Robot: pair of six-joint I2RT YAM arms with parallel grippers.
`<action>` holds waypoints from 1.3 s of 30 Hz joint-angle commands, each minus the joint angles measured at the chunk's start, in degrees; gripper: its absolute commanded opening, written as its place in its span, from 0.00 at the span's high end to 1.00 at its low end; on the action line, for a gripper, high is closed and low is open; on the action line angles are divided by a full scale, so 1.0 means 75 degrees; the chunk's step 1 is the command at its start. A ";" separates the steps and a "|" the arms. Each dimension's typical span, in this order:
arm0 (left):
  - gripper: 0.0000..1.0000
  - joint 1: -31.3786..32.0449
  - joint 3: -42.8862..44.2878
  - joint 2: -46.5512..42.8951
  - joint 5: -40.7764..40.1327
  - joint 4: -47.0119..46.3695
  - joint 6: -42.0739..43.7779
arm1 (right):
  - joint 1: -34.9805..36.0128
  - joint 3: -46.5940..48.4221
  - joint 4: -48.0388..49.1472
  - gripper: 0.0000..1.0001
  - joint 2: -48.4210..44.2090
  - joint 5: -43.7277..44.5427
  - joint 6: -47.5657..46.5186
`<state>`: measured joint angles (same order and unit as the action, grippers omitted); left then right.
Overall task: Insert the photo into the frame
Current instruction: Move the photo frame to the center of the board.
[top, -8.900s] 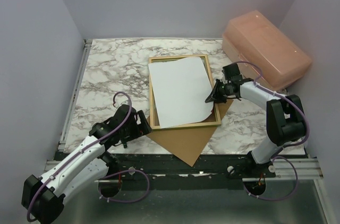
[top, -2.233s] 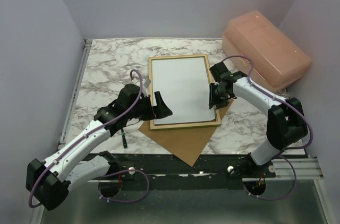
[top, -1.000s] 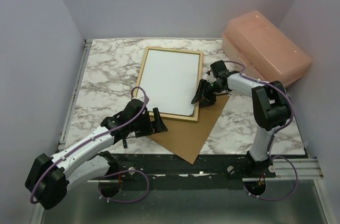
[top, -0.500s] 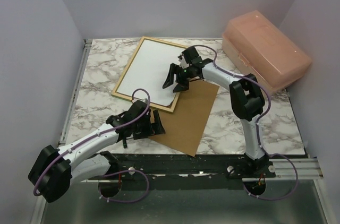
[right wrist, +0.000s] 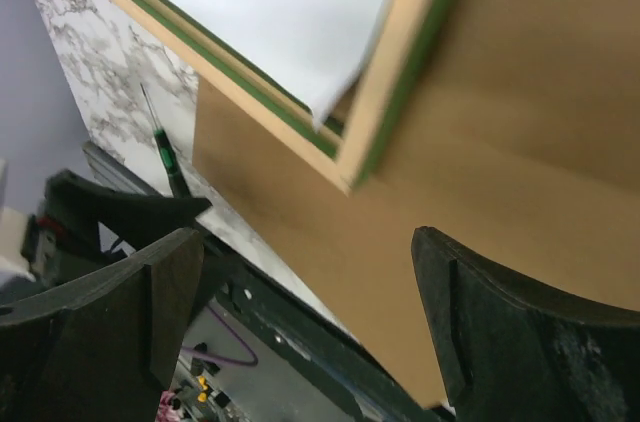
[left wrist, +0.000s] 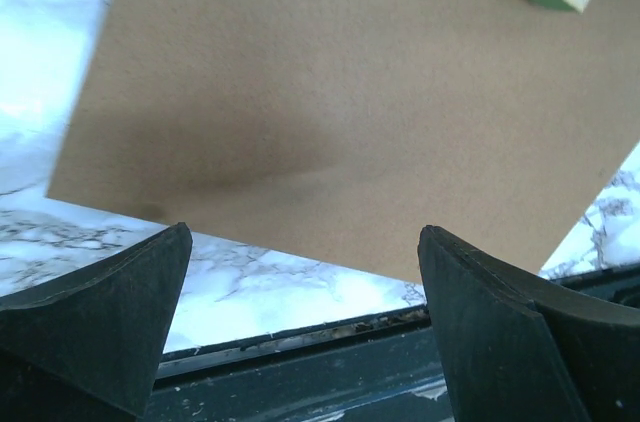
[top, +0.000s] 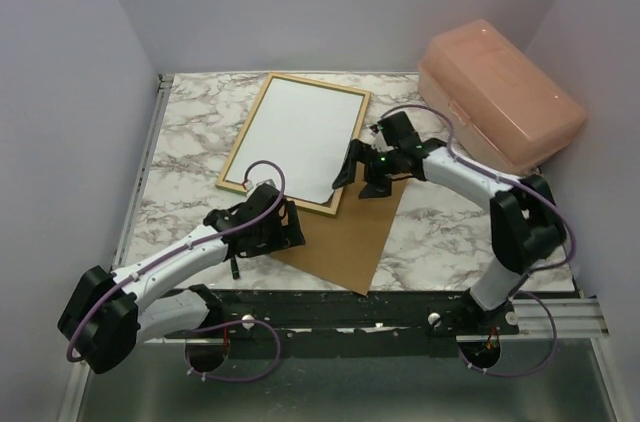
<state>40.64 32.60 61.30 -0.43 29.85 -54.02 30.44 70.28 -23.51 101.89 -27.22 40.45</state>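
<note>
Nearest to me, my left end effector (left wrist: 300, 242) hung spread wide with nothing in it, over the near edge of the flat brown backing board (top: 350, 237) on the marble-patterned table (top: 190, 142). Only the board and one green-edged corner of the frame showed past its fingers, so the task's things lay beyond it and apart from it.

Further out, my right end effector (top: 360, 180) was likewise released and empty. It hovered above the board, just beside the near right corner of the thin-railed rectangular frame (top: 246, 130), which lay pale wood side up and skewed, that corner resting on the board. From the wrist, the corner sat beyond my open fingers, not between them.

The large rectangular photo (top: 295, 137) lay white side up inside the rails. Its near corner looked slightly curled and perhaps not quite seated, though I could not tell for sure.

I judged the photo light, thin and floppy, easy to crease and slick against the wood. Pressing it flat near that corner seemed safer than pinching it. The frame I took for light but stiff, best gripped across a rail near a corner.

Farthest off stood the pink plastic lidded box (top: 500, 92), well apart.
</note>
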 commanded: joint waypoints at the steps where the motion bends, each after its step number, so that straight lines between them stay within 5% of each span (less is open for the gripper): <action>1: 0.02 0.0010 0.0677 0.0338 -0.1346 0.0813 0.0000 | -0.0705 -0.1639 -0.0329 0.06 -0.1792 0.0682 0.0121; 7: 0.03 -0.0342 0.1228 0.1298 -0.1973 0.1399 0.0112 | -0.1227 -0.3050 -0.0783 0.06 -0.3243 0.1176 0.0031; 15: 0.05 -0.1315 0.1194 0.2380 -0.1153 0.0637 0.0978 | -0.1234 -0.3091 0.0141 0.07 -0.2681 0.0164 0.0060; 24: 0.22 -0.1275 0.1744 0.3111 -0.0466 0.0566 0.1474 | -0.1224 -0.1122 0.0997 0.19 -0.0230 -0.0439 0.0259; 32: 0.23 -0.1107 0.1761 0.3494 -0.0213 0.0522 0.1437 | -0.1206 0.1161 0.0875 0.20 0.2152 -0.0644 0.0203; 39: 0.24 -0.0830 0.1544 0.3660 -0.0062 0.0281 0.1322 | -0.0263 0.3788 0.0633 0.20 0.4024 -0.0986 0.0616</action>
<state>32.45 46.68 85.69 -6.59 36.69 -42.65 23.79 92.25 -18.85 126.72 -32.40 43.20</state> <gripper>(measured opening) 0.772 0.803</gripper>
